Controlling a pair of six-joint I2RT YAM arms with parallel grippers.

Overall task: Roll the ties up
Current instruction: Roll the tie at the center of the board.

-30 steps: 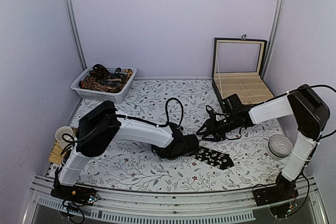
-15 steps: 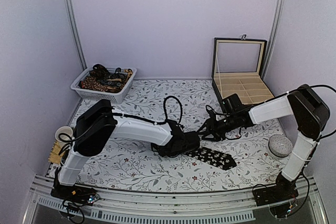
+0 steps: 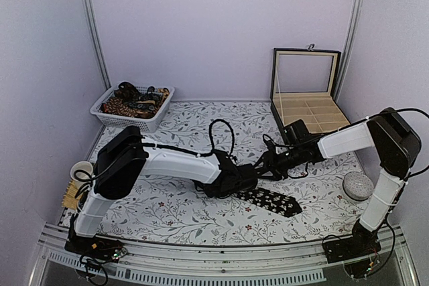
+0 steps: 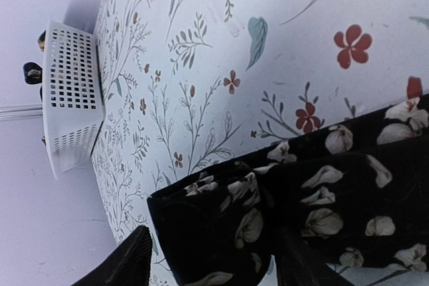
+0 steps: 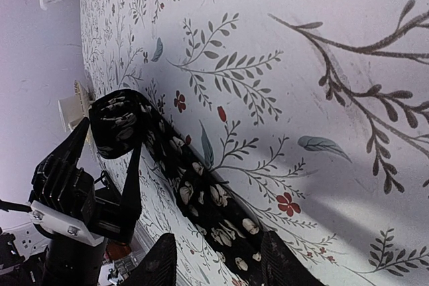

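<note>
Overhead, the black tie (image 3: 271,200) is lying near the surface's (image 3: 167,216) front edge, with open floral-print room stretching leftward. Close up, the left end effector (image 4: 213,246) is straddling its soft, petal-printed rolled end, part open, one finger (image 4: 131,266) just clear. Opposite, the right end effector (image 5: 218,239) is hovering part open, gripping nothing.

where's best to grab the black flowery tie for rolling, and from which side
Probably the rolled end of the black flower-print tie, one finger on each open side of the coil, coming from the end away from the flat tail. The coil stands up off the table; the tail lies flat, with no edge to pinch.
</note>
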